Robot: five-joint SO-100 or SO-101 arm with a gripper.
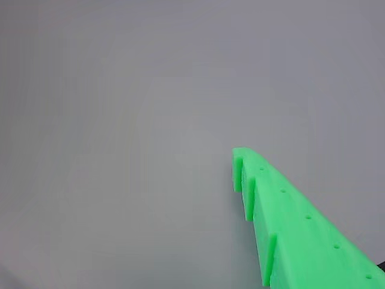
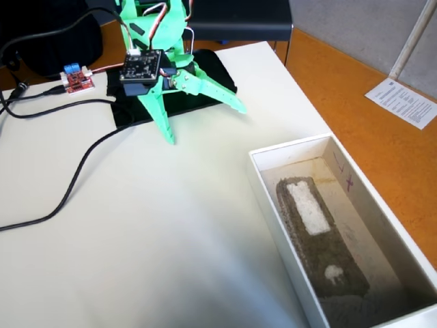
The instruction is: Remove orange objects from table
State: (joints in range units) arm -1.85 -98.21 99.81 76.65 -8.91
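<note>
No orange objects show in either view. My green gripper [image 2: 205, 125] hangs open over the far part of the cream-white table [image 2: 171, 239], its two fingers spread wide, one tip pointing down at the tabletop and the other out to the right. Nothing is between them. In the wrist view only one toothed green finger [image 1: 289, 223] shows at the lower right, above bare tabletop.
A white box [image 2: 293, 144] with a grey insert [image 2: 317, 232] stands at the table's right edge. Black cables [image 2: 75, 184] cross the left side toward a red circuit board [image 2: 77, 78]. A black mat [image 2: 205, 68] lies under the arm's base. Orange-brown floor lies beyond the right edge.
</note>
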